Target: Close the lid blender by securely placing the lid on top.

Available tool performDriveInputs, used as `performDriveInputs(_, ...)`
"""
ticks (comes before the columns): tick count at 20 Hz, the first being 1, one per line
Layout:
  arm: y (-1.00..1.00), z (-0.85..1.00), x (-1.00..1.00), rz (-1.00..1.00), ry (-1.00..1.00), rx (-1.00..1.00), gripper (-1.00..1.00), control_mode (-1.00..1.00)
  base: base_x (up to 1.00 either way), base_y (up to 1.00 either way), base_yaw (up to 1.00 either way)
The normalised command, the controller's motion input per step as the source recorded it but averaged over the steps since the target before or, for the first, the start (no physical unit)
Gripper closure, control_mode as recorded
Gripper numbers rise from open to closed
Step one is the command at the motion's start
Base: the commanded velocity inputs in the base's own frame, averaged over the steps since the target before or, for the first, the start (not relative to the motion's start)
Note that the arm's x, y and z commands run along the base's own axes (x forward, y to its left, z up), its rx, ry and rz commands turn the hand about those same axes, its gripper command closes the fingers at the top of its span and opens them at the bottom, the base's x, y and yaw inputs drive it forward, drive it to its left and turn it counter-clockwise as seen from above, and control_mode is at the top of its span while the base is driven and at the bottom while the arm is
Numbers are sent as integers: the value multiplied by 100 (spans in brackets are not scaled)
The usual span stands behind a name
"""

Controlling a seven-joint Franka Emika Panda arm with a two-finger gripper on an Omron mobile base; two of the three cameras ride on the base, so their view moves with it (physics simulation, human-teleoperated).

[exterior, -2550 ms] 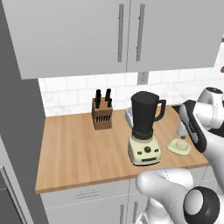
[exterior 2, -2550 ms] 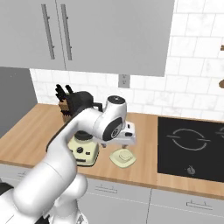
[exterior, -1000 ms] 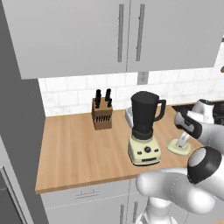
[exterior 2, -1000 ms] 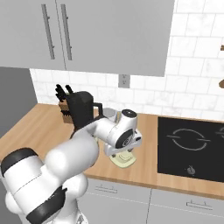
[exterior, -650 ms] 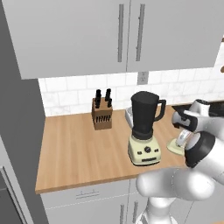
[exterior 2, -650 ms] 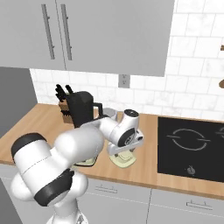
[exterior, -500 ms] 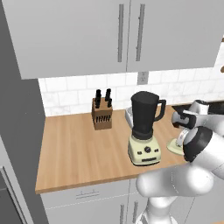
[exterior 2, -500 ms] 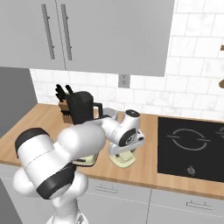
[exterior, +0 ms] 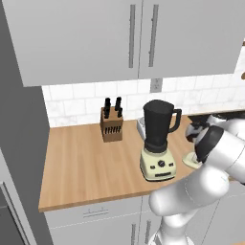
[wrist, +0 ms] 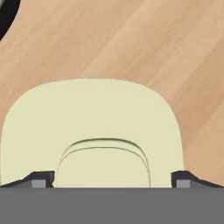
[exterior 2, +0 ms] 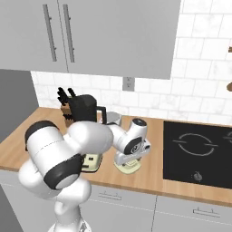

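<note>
The lid (wrist: 92, 118) is a pale cream disc lying flat on the wooden counter. It also shows as the lid (exterior 2: 128, 169) under the hand and as the lid (exterior: 189, 161), half hidden behind my forearm. My gripper (wrist: 110, 180) points straight down just above it, open, with one fingertip on each side of the raised centre knob (wrist: 105, 159) and clear of it. From the right base view the gripper (exterior 2: 128, 163) sits low over the disc. The blender (exterior: 158, 139) stands to the left, its dark jar open at the top; the arm covers part of the blender's base in the right base view.
A wooden knife block (exterior: 111, 127) stands against the tiled wall, left of the blender. A metal appliance (exterior 2: 113, 118) sits behind the blender. A black cooktop (exterior 2: 199, 152) lies to the right of the lid. The counter's front edge (exterior: 95, 201) is close.
The hand has come down over the lid, and the elbow has swung further forward and lower. The jaws have stayed wide. The lid and the blender have not moved.
</note>
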Motion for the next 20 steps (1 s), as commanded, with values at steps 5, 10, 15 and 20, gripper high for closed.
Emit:
performDriveInputs(5,24,-40,0,4,0,-1,100,-100,0,0,0)
performDriveInputs(10,16,-13,0,4,-2,0,100,-100,0,0,0)
performDriveInputs(15,0,0,-3,1,-1,0,100,-100,0,0,0)
performDriveInputs(20,0,40,-15,0,-8,0,100,-100,0,0,0)
